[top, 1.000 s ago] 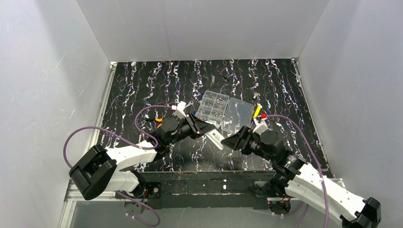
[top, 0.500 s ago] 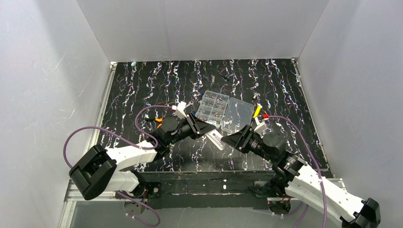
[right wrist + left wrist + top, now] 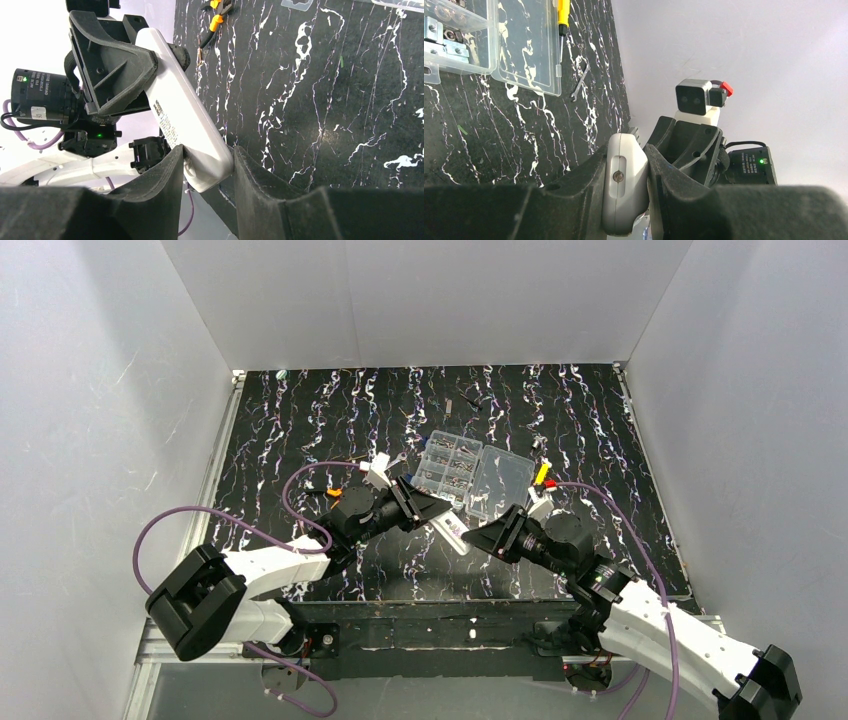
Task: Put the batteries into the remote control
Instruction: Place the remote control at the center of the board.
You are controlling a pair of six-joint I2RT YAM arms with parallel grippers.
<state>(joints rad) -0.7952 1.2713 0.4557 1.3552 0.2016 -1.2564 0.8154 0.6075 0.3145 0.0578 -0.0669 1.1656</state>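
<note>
Now, pinching the remote control (image 3: 452,533) tight in the left gripper (image 3: 428,512) at centre of the overhead view, gripping its free end with the half-narrowed right gripper (image 3: 477,537).

Bright even light, faint shadows — wrist backgrounds blown white, near fingers (image 3: 150,200) soft.

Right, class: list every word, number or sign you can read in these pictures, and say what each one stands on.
No text can be read for certain.
The sticker on the remote edge: black print, too small to read.
The left arm's motor: pale lettering, too blurred to read.
The right arm's motor: label print, too small to read.
</note>
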